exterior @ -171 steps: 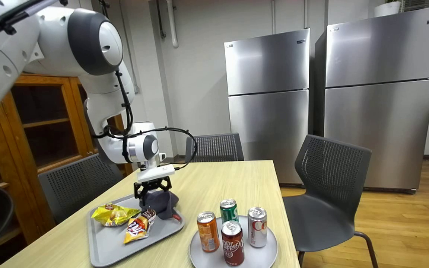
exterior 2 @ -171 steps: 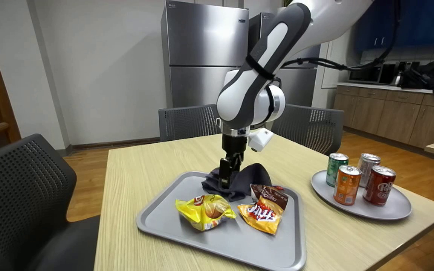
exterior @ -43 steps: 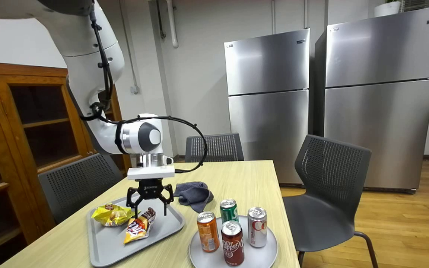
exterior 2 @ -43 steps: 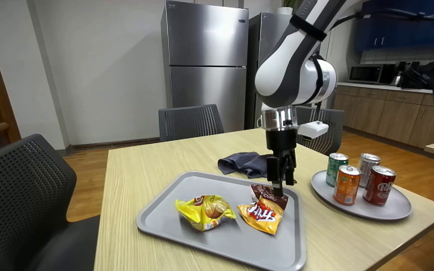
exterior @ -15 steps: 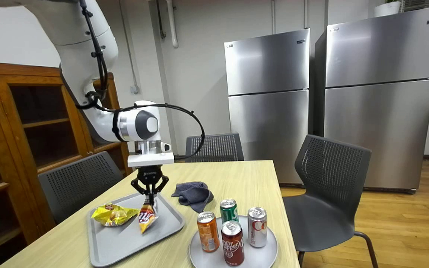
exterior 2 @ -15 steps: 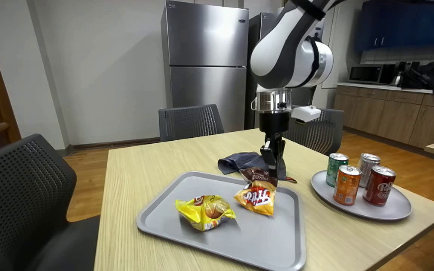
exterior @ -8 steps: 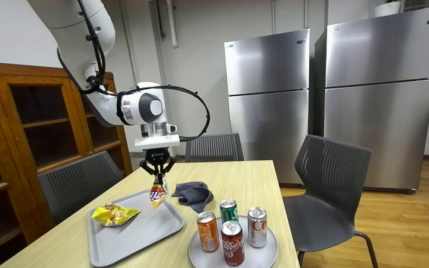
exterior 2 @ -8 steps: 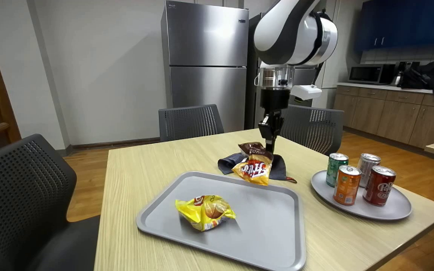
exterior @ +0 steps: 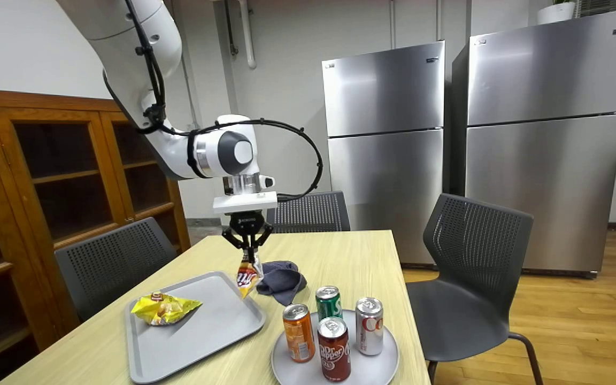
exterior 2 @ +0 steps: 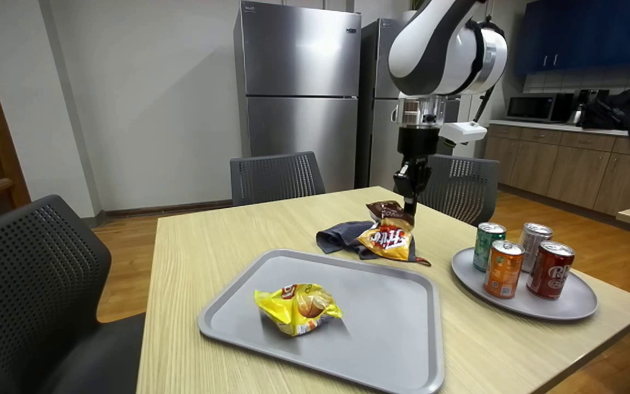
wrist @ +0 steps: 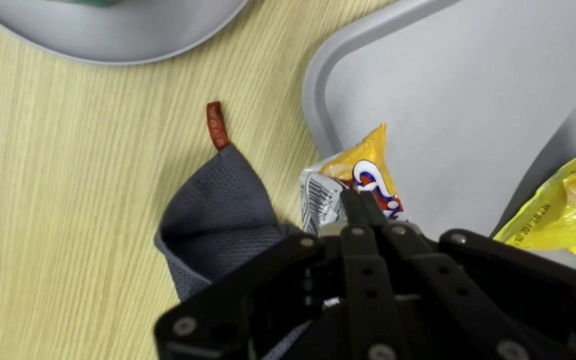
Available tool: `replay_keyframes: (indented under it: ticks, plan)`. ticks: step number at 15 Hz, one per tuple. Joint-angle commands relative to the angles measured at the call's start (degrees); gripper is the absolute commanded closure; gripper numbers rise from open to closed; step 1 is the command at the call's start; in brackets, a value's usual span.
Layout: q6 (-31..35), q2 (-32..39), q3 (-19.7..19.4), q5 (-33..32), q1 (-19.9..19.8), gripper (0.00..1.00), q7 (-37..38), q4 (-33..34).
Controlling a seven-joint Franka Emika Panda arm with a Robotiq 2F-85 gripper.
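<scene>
My gripper (exterior: 251, 259) is shut on the orange and brown Fritos bag (exterior 2: 387, 241), which hangs tilted in the air below the fingertips. In the wrist view the two fingers pinch the Fritos bag (wrist: 368, 156) near its barcode side, over the rounded corner of the grey tray (wrist: 448, 95). Beside it, a crumpled dark grey cloth (exterior: 282, 283) with a red tag lies on the table, partly covered by the bag in both exterior views. A yellow chip bag (exterior 2: 297, 308) rests on the tray. The Fritos bag's upper end is partly hidden behind the fingers.
A round grey plate (exterior 2: 573, 307) stands near the table's edge. On it are an orange can (exterior: 298, 334), a green can (exterior: 329, 303), a dark red can (exterior: 334, 350) and a silver can (exterior: 369, 327). Chairs (exterior: 471, 278) stand around the table (exterior 2: 194, 273).
Earlier the cloth was on the tray and is now on the table. The Fritos bag has been gripped and lifted off the tray; over the last second it rose and moved toward the cloth.
</scene>
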Motion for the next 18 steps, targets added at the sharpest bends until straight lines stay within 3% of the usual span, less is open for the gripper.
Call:
replay_keyframes:
  ticks: [1, 18]
  plan:
    - [0.20, 1.23, -0.83, 0.92, -1.25, 1.00, 1.07, 1.53]
    - [-0.78, 10.24, -5.01, -4.52, -1.89, 1.00, 3.83, 6.79]
